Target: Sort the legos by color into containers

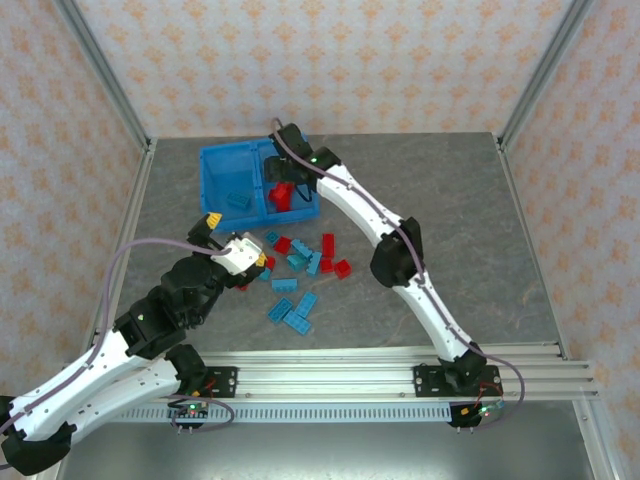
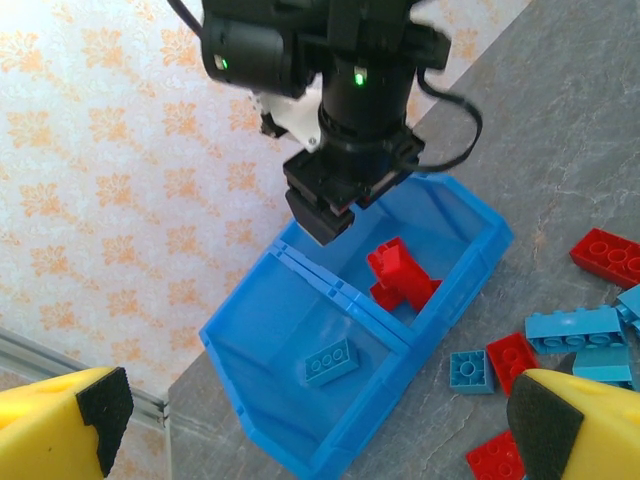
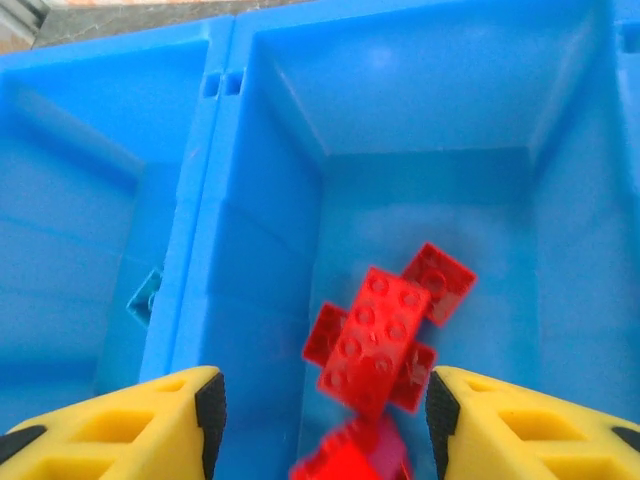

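Note:
The blue bin stands at the back of the table. Its left container holds one light blue lego; the right one holds red legos. My right gripper hangs over the right container with its jaws apart. A blurred red lego sits loose between and below its fingers. Loose red and blue legos lie in front of the bin. My left gripper stands open above the left side of that pile, holding nothing.
The central divider splits the bin. Metal frame posts and patterned walls close in the table on three sides. A mounting rail runs along the near edge. Bare grey tabletop lies to the right.

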